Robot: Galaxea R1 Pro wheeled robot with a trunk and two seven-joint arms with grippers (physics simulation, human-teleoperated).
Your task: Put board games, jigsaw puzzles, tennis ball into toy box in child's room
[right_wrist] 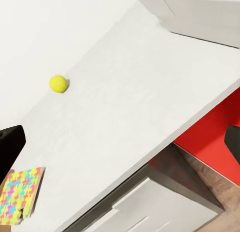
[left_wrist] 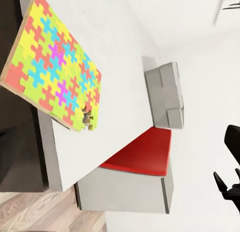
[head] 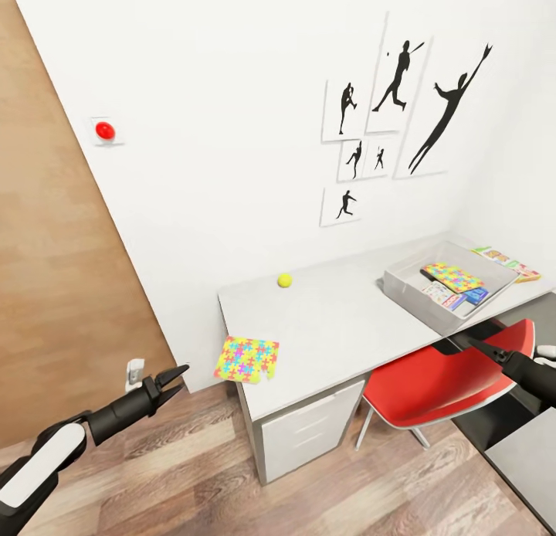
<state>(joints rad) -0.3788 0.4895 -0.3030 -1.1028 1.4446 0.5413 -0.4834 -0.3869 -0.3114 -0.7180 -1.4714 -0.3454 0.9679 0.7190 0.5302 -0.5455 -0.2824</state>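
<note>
The pale tabletop stands against a white wall, with a red chair pushed partly under it and white drawers below its near end. A jigsaw lies flat at the near left corner of the tabletop, one edge jutting slightly over the side; the left wrist view shows it close up, and the right wrist view catches part of it. The ball rests by the wall, well apart from the jigsaw, and shows as a small yellow sphere in the right wrist view. The toy box sits at the far right of the tabletop, holding a second jigsaw on top of two printed game boxes. Another game box lies on the tabletop just beyond the box. The left gripper hangs over the wooden floor, left of the tabletop and above its level, its fingers spread and empty. The right gripper hangs above the chair at the tabletop's front edge; its fingers are parted, holding nothing.
</note>
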